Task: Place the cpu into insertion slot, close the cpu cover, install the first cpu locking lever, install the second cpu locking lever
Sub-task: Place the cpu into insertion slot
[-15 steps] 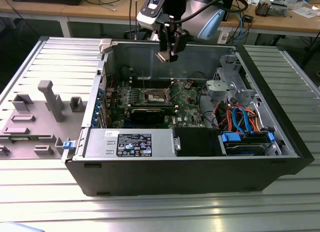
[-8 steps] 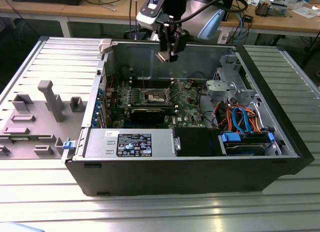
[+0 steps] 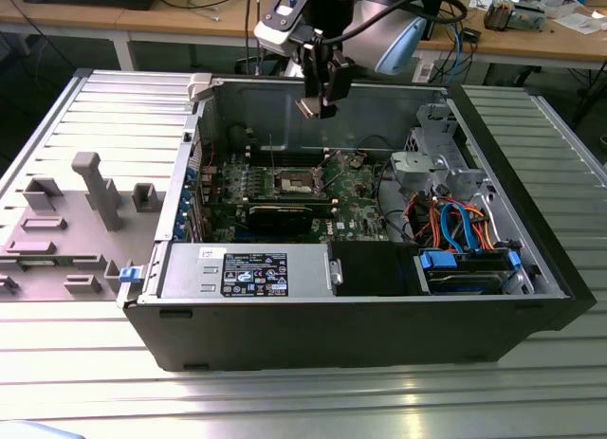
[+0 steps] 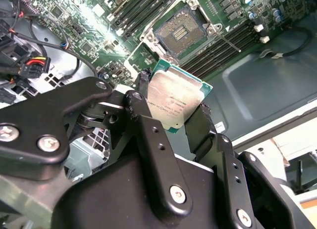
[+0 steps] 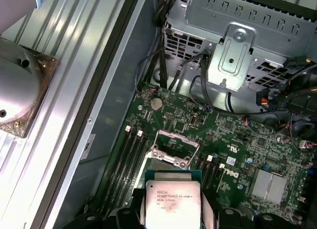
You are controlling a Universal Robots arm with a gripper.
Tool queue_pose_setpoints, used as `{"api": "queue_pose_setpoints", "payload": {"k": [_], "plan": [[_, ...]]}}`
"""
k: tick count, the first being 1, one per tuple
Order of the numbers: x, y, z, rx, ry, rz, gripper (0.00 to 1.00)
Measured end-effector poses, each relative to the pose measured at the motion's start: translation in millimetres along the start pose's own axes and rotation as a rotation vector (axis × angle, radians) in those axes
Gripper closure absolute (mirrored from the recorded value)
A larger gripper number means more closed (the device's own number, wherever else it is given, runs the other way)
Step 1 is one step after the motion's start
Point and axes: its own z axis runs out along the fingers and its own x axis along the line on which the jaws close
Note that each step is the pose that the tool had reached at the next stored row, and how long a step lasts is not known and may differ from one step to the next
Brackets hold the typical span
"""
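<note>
Second wrist view: one cpu (image 4: 174, 103) gripped

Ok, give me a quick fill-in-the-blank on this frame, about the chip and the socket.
1. The gripper is shut on the ____.
2. The insertion slot is ____, with no chip in it.
3. The slot sits in a ____ circuit board.
Missing words: cpu; empty; green.

Ribbed metal table (image 3: 303, 406) carries open computer case (image 3: 332, 330), grey fixture block (image 3: 59, 238).
</note>
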Motion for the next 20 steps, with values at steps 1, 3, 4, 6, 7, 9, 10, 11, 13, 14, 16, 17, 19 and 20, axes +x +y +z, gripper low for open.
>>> {"api": "queue_pose_setpoints", "payload": {"k": [1, 3, 4, 6, 7, 9, 10, 11, 13, 14, 16, 17, 19, 20], "plan": [[0.0, 0.0, 0.0, 0.0, -0.0006, 0.006, 0.46], [0.0, 0.0, 0.1, -0.0003, -0.0017, 0.018, 0.46], [0.0, 0.0, 0.1, -0.0004, -0.0023, 0.025, 0.46], [0.0, 0.0, 0.2, -0.0007, -0.0033, 0.036, 0.46], [0.0, 0.0, 0.2, -0.0008, -0.0039, 0.042, 0.46], [0.0, 0.0, 0.2, -0.0011, -0.0053, 0.058, 0.46], [0.0, 0.0, 0.3, -0.0011, -0.0054, 0.059, 0.46], [0.0, 0.0, 0.3, -0.0011, -0.0054, 0.059, 0.46], [0.0, 0.0, 0.3, -0.0011, -0.0054, 0.059, 0.46], [0.0, 0.0, 0.3, -0.0012, -0.0054, 0.059, 0.46], [0.0, 0.0, 0.3, -0.0011, -0.0054, 0.059, 0.46], [0.0, 0.0, 0.3, -0.0011, -0.0054, 0.06, 0.46], [0.0, 0.0, 0.3, -0.0011, -0.0057, 0.062, 0.46], [0.0, -0.1, 0.3, -0.0013, -0.006, 0.066, 0.46]]}}
